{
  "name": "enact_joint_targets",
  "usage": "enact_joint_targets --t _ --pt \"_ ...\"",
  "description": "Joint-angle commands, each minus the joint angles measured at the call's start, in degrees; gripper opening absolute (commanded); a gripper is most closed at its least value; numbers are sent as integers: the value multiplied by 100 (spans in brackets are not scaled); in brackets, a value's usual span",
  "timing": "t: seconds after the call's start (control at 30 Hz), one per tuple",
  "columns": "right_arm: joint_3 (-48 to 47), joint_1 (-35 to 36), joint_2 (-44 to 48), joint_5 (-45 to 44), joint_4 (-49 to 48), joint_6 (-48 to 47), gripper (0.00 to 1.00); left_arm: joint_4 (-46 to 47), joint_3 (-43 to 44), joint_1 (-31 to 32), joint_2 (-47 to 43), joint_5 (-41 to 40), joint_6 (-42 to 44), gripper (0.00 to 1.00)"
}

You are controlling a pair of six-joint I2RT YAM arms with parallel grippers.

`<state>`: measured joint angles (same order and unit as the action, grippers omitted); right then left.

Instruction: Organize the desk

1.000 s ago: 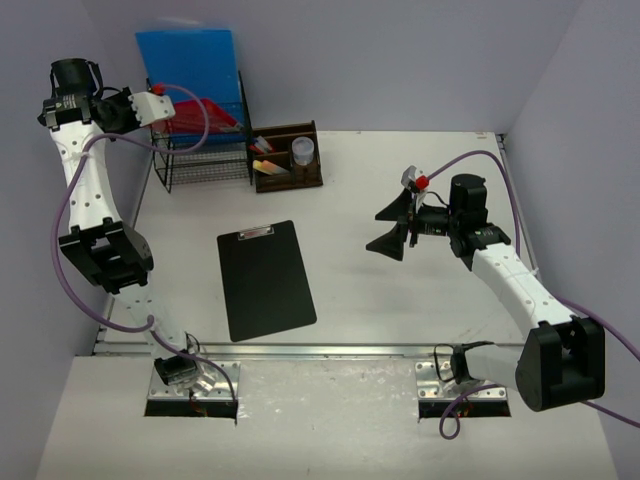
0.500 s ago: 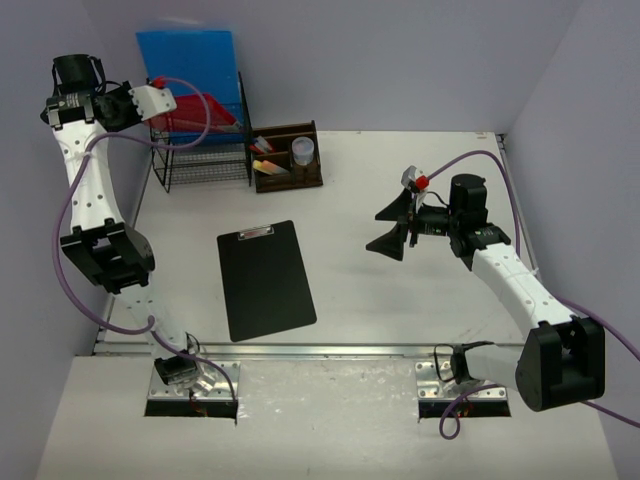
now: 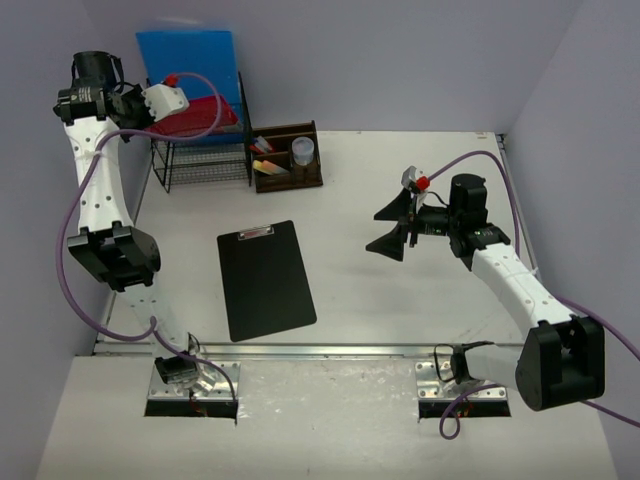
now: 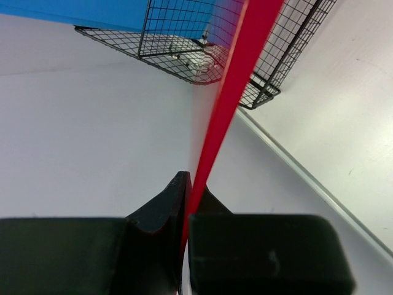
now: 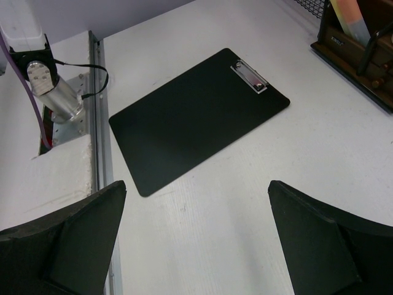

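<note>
Top external view: the white table (image 3: pixel 400 290) lies beneath both arms. Above its right half the right jaws gape wide, holding nothing; a black clipboard (image 3: pixel 265 280) lies to their left. High over its far-left corner, the left jaws pinch a red folder (image 3: pixel 205 112) above the wire rack (image 3: pixel 200 165).

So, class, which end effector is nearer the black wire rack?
Left. The left end effector, shut on a red folder, is at the wire rack; the right end effector hovers open over the desk, well away.
</note>
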<state>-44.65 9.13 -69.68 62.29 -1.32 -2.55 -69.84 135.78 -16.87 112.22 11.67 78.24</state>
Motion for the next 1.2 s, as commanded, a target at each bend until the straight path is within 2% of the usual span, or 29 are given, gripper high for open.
enact_joint_targets --t 0.0,0.27,0.63,0.77,0.8,0.83,0.87,0.93,1.03,1.07,1.17 --pt "26 -19 7 169 -272 26 99 -205 320 70 -51 -384 -432 0" --pt "-44 -25 -63 187 -246 44 99 -201 352 123 183 -657 -510 0" --pt "-53 -25 -89 161 -135 -50 99 -325 340 128 280 -588 12 0" --pt "-88 -25 -126 162 -210 45 99 38 252 139 282 -711 -27 2" --pt "-88 -25 -133 169 -203 52 99 175 232 132 275 -718 -163 5" --pt "-102 -25 -126 162 -195 45 99 448 215 131 267 -704 -263 14" --pt "-106 -25 -125 161 -172 44 99 639 212 131 259 -652 -373 16" --pt "-118 -25 -129 169 -131 30 99 1095 175 135 157 -266 -895 38" --pt "-89 -25 -122 166 -112 26 99 1845 -182 140 -56 97 -1389 57" --pt "-71 -25 -116 178 -106 25 99 2355 -496 140 -216 324 -1685 61" --pt "-84 -25 -120 178 -96 26 99 2883 -590 180 -211 565 -2152 63"
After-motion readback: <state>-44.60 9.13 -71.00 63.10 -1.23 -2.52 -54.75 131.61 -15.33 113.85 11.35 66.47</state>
